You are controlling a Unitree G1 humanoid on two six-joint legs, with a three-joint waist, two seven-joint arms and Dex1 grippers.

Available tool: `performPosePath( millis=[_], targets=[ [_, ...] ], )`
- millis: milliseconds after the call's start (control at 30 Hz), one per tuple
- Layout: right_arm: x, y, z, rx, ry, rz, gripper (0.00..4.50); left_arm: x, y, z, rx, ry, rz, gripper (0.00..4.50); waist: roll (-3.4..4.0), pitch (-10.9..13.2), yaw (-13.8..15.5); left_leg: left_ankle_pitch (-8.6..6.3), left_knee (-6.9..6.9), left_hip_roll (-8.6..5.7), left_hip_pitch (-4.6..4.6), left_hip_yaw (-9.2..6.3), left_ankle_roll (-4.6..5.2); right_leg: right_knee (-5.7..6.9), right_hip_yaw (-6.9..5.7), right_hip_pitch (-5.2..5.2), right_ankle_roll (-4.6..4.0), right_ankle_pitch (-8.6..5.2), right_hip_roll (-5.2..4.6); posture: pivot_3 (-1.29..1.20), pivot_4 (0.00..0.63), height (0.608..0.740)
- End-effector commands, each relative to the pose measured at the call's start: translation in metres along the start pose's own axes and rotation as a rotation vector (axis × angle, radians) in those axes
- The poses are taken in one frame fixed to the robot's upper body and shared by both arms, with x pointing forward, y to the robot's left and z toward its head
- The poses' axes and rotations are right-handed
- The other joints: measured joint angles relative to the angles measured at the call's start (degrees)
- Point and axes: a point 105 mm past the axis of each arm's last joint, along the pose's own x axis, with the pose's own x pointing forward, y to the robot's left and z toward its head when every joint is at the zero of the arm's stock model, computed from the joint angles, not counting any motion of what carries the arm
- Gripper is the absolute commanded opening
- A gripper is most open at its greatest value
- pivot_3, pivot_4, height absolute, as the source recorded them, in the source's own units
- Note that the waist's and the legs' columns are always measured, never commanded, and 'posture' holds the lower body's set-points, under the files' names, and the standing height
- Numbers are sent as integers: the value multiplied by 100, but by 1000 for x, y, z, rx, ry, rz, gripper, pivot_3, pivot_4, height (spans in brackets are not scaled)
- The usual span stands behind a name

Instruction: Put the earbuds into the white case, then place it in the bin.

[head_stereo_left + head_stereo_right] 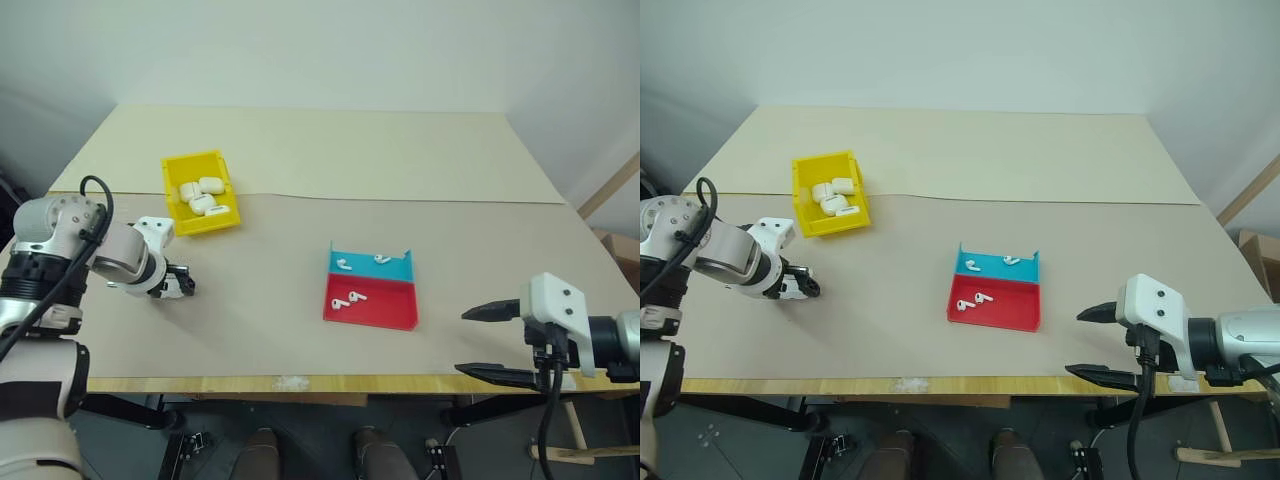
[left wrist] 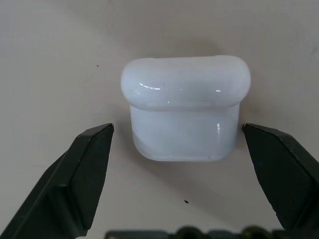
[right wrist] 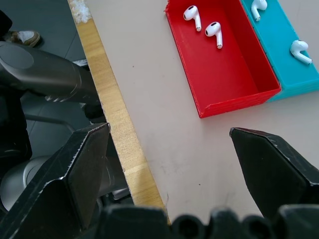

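I see a glossy white rounded plastic case between my black jaws. The small rectangular plastic bin is bright yellow, holding more white cases. The shallow plastic tray is half teal, half red, with tiny glossy white earbuds in both halves. The flat counter is plain beige with a pale wood front edge.

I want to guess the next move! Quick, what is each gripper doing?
Left gripper: open, one finger on each side of the white case, not touching it.
Right gripper: open, holding nothing.
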Motion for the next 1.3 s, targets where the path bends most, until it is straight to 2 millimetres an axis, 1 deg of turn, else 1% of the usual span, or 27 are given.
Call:
performPosePath(
  millis=[33, 167, 267, 367, 533, 600, 700, 800, 867, 1000, 1067, 1133, 1200, 1300],
  targets=[
    [-4, 0, 7, -27, -8, -10, 4465, -1, 3, 2, -16, -13, -4, 4500, 0, 0, 0, 0, 0, 0, 0, 0, 0, 1, 0, 0, 0, 0, 0, 0, 150, 740],
    [-4, 0, 7, -24, -5, -11, 4465, 1, 1, 1, -6, -13, -7, 4500, 0, 0, -1, 0, 0, 0, 1, 0, 0, 1, 0, 0, 0, 0, 0, 0, 150, 740],
    [-4, 0, 6, -20, 2, -13, 4500, 4, 2, -2, -6, -2, -3, 3970, -1, -2, 0, 0, 0, 0, 2, 0, 0, 1, 0, 1, 0, 0, 0, 0, 150, 740],
    [-4, 1, 6, -21, 6, -10, 4500, 6, 1, -5, -10, 8, -15, 2982, -1, -7, -1, 0, 0, 0, 4, 0, 0, 3, 1, 3, 0, 0, 0, 0, 150, 740],
    [-4, 0, 6, -20, 4, -12, 4500, 7, 0, -4, -13, 4, -24, 2982, -2, -14, -13, 0, 0, 0, 8, 1, 0, 8, 2, 4, 1, 0, 0, 0, 150, 740],
    [-4, -1, 6, -22, 5, -13, 4500, 7, 0, -4, -12, 0, -17, 2827, -1, -15, -11, 0, 0, 0, 8, 1, 0, 7, 2, 4, 1, -1, 0, 0, 150, 740],
    [-5, -2, 6, -24, 5, -16, 4500, 6, -1, -3, -9, -7, -19, 2820, -1, -16, -10, 0, 0, 0, 8, 0, 0, 7, 2, 4, 1, -1, 0, 0, 150, 740],
    [-6, -2, 7, -30, 5, -17, 4500, 2, -3, 2, 2, -44, -18, 2819, -1, -17, -10, 0, 0, -1, 9, 0, 0, 8, 2, 5, 1, -1, 0, 0, 150, 740],
    [-9, -5, 10, -49, -1, -27, 4500, -10, -15, 12, 26, -146, -80, 2819, -2, -17, -8, 0, 0, -1, 9, 0, 0, 8, 2, 5, 1, -1, 0, 0, 150, 740],
    [-13, -12, 16, -78, -6, -46, 4500, -32, -35, 21, 99, -342, -168, 2819, -8, -15, -4, 0, 1, 1, -7, -1, 0, 2, 0, -3, 1, 0, -1, 0, 150, 740],
    [-15, -15, 21, -99, -10, -56, 4500, -48, -46, 25, 139, -506, -226, 2819, -8, -16, -9, 0, 1, 2, -9, -1, 0, -1, 0, -5, 1, 0, -1, 0, 150, 740],
    [-17, -18, 24, -118, -14, -63, 4500, -68, -57, 25, 173, -676, -284, 2819, -8, -16, -30, 0, 0, 3, -8, 0, 0, 0, 2, -6, 1, 0, -1, 0, 150, 740],
    [-18, -20, 26, -133, -16, -68, 4500, -82, -65, 20, 220, -782, -335, 2819, -8, -16, -24, 0, 0, 4, -7, 0, 0, 0, 1, -4, 0, 0, -1, 0, 150, 740],
    [-18, -19, 27, -153, -26, -61, 4500, -97, -72, 15, 230, -917, -390, 2819, -8, -16, -9, 0, 2, 3, 3, 2, 0, 2, 2, 5, 0, 1, -1, 0, 150, 740]
  ],
)
